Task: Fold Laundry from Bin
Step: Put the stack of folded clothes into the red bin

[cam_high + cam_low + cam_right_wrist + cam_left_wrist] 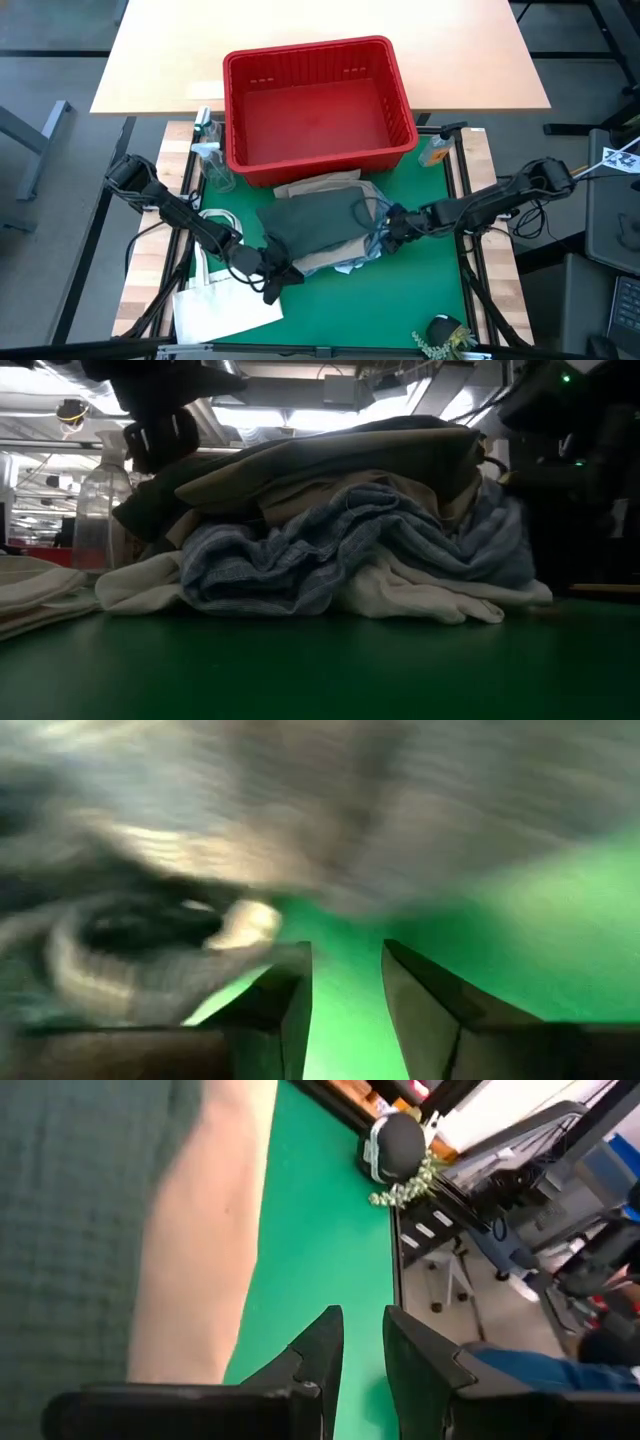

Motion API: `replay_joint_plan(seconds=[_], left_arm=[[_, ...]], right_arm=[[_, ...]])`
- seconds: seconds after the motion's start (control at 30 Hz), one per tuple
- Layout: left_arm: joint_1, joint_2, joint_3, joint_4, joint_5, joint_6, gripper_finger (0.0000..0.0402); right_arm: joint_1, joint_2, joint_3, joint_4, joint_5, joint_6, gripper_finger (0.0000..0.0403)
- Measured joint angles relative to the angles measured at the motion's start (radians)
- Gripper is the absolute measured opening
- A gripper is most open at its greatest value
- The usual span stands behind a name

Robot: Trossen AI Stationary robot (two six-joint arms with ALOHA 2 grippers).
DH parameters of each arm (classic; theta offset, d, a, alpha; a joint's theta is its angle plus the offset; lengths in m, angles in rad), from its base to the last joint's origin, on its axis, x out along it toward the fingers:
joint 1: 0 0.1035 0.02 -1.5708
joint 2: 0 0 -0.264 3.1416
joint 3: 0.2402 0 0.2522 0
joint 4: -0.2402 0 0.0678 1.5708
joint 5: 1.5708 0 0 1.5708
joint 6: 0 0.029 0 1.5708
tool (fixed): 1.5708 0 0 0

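Bin (pixel 318 100) emptied — laundry (pixel 322 228) heaped just in front, unfolded. Left gripper (pixel 276 276) and right gripper (pixel 388 226) flank pile, fingers slightly apart, seemingly holding nothing — folding all ahead.

The bin (pixel 318 105) is sitting at the mat's (pixel 400 300) far edge. The laundry (pixel 325 225) is lying heaped just before it, mid-mat. The left gripper (pixel 275 278) is moving at the heap's near-left side, the right gripper (pixel 390 225) at its right. A tote bag (pixel 220 300) is lying at the near-left corner.
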Motion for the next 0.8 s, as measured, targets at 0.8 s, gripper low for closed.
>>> replay_joint_plan(seconds=[0.8], left_arm=[[0.176, -0.159, 0.0, -0.09, -0.436, 0.337, 0.007]], right_arm=[[0.297, -0.231, 0.131, 0.049, 0.229, 0.085, 0.0124]])
